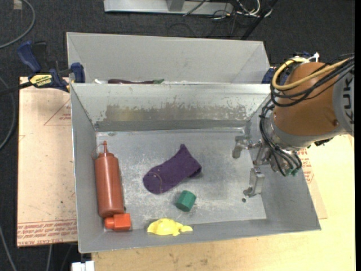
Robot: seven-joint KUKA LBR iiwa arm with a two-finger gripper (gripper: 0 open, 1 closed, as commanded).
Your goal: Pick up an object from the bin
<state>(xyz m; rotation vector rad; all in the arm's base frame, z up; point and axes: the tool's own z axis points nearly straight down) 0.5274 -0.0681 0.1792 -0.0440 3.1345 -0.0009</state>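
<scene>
Leftward, well apart from the empty, wide-spread pincer (pixel 246 167): a purple sock (pixel 172 174), a green cylinder (pixel 185 200) near it.

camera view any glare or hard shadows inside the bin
Camera view: a pale, streaky band of glare runs along the back wall of the bin; its floor has a dull, speckled sheen; the purple sock and the green cap cast only soft, narrow shadows close beside them; no hard-edged shadows on the floor.

A robotics lab is indicated by a robot arm (pixel 307 103) over a grey metal bin (pixel 169 97) and cables (pixel 249 4) strewn across dark carpet (pixel 67 10).
</scene>
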